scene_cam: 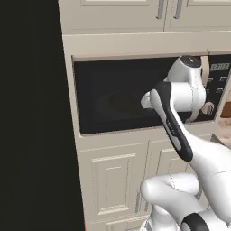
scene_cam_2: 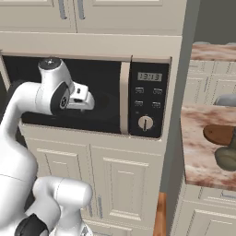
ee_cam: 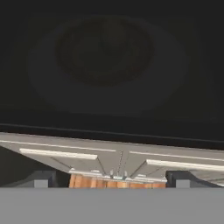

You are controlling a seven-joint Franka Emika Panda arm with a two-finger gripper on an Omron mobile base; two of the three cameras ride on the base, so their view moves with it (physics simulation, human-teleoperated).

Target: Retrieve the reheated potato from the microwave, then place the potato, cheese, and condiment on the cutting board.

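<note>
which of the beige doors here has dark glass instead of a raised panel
The wide microwave door, between the upper cabinets and the lower cabinet doors. It alone is dark glass with a vertical beige handle; the rest are solid beige panels.

A home kitchen: a built-in microwave (scene_cam_2: 92,97) set among cream panelled cabinets (scene_cam_2: 124,179), beside a marble-patterned surface (scene_cam_2: 203,152).
</note>
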